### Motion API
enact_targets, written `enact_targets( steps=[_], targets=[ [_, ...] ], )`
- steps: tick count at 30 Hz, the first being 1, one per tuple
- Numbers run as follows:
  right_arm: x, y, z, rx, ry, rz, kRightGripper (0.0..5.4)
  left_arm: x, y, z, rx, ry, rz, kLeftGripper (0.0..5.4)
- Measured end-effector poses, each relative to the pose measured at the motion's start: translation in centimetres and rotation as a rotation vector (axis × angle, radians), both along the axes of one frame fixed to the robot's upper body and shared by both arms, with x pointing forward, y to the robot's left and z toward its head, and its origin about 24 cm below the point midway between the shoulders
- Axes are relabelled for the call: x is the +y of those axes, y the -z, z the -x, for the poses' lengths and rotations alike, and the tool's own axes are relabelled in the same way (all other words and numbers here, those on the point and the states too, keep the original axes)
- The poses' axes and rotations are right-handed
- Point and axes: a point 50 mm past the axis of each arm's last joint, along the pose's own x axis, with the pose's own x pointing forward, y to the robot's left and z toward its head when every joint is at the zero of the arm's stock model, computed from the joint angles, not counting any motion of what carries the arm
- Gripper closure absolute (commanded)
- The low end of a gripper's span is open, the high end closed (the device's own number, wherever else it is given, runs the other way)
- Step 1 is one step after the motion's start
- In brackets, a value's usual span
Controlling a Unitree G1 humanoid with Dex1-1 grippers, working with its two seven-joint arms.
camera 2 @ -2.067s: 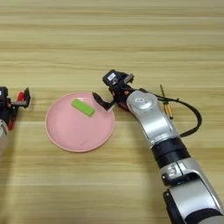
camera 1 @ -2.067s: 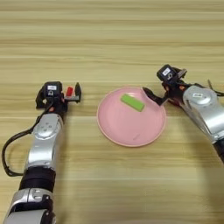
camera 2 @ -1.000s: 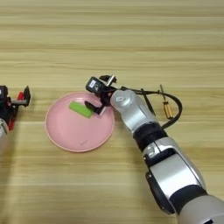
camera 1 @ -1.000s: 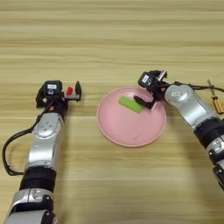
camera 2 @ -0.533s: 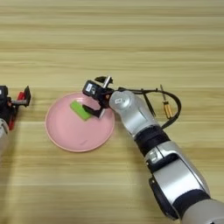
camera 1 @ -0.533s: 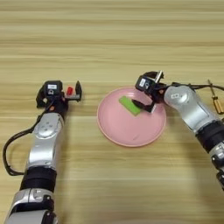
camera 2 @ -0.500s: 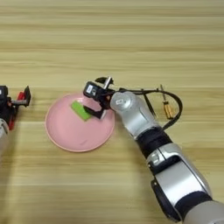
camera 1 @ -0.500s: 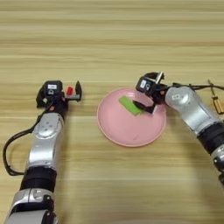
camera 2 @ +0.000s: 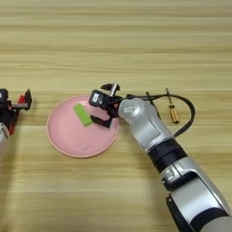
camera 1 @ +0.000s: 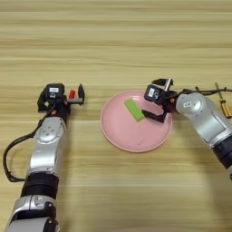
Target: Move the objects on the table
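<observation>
Right fingers [camera 1: 156, 84] spread, green block [camera 1: 134, 110] just beside, on pink plate [camera 1: 131, 138]

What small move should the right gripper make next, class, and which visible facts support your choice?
Probably ease the right gripper a little further left toward the green block. Its fingers are open, standing just right of the block, which lies flat on the pink plate. The left gripper sits idle left of the plate.
</observation>
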Motion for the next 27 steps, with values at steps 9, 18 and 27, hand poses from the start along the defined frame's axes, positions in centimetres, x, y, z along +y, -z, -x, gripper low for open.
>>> enact_targets(
  steps=[9,18,27],
  targets=[
    [0.2,0.1,0.4,-0.001,-0.009,-0.014,0.03,0.0,0.0,0.0,0.000,0.000,0.001,0.00],
    [0.7,0.0,1.9,0.014,-0.030,-0.047,0.03,0.1,0.0,0.0,0.000,-0.002,0.001,0.00],
    [0.3,0.2,1.7,0.021,0.014,-0.068,0.03,0.1,0.0,0.0,0.000,-0.002,0.000,0.00]
  ],
)
